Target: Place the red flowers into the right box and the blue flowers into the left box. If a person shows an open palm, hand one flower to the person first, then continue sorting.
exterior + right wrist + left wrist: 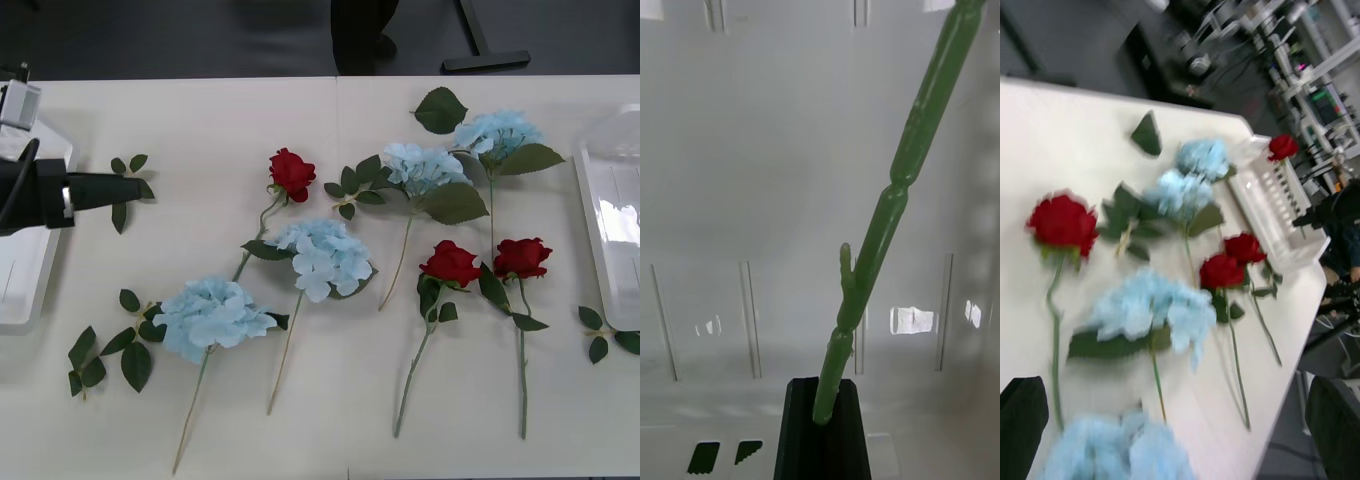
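Observation:
My right gripper (824,416) is shut on a green stem (895,202) that hangs inside the white right box (730,187). The left wrist view shows this red flower (1283,146) held over the right box (1264,196). Three red flowers (292,172) (450,262) (521,257) and several blue flowers (210,315) (325,255) (425,165) lie on the table. At the table's left side my left gripper (135,187) is open and holds nothing, hovering beside the left box (20,270).
Loose green leaves (100,355) lie near the front left, and more leaves (610,340) sit by the right box (610,215). A single leaf (440,110) rests at the back. The table's far edge borders a dark floor.

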You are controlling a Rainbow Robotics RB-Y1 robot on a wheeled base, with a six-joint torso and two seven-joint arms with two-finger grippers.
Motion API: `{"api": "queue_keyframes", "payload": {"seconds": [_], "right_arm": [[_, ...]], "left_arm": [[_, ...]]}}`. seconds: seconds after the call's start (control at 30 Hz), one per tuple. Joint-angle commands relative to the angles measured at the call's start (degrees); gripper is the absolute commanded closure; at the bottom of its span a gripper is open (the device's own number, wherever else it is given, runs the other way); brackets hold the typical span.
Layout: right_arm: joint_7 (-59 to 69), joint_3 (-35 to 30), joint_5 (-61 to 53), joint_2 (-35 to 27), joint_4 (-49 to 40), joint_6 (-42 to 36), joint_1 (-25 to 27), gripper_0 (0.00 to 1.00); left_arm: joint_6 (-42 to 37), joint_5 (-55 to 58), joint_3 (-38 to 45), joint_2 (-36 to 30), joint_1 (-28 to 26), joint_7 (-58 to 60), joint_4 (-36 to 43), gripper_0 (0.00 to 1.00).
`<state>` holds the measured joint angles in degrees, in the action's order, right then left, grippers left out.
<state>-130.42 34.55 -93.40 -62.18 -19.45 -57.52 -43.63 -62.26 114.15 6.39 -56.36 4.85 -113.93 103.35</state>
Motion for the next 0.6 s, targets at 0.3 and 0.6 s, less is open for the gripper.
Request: {"api": "queue_keyframes", "payload": {"seconds": [0.3, 0.6], "right_arm": [[-0.8, 0.08, 1.82, 0.22, 0.03, 1.01, 0.57, 0.34], [-0.89, -5.19, 1.73, -1.36, -4.72, -5.59, 0.57, 0.08]], "left_arm": [[-14.47, -22.56, 13.48, -2.27, -23.48, 24.99, 25.76, 0.0], [-9.9, -40.23, 2.05, 2.39, -27.79, 31.23, 30.42, 0.0]]}}
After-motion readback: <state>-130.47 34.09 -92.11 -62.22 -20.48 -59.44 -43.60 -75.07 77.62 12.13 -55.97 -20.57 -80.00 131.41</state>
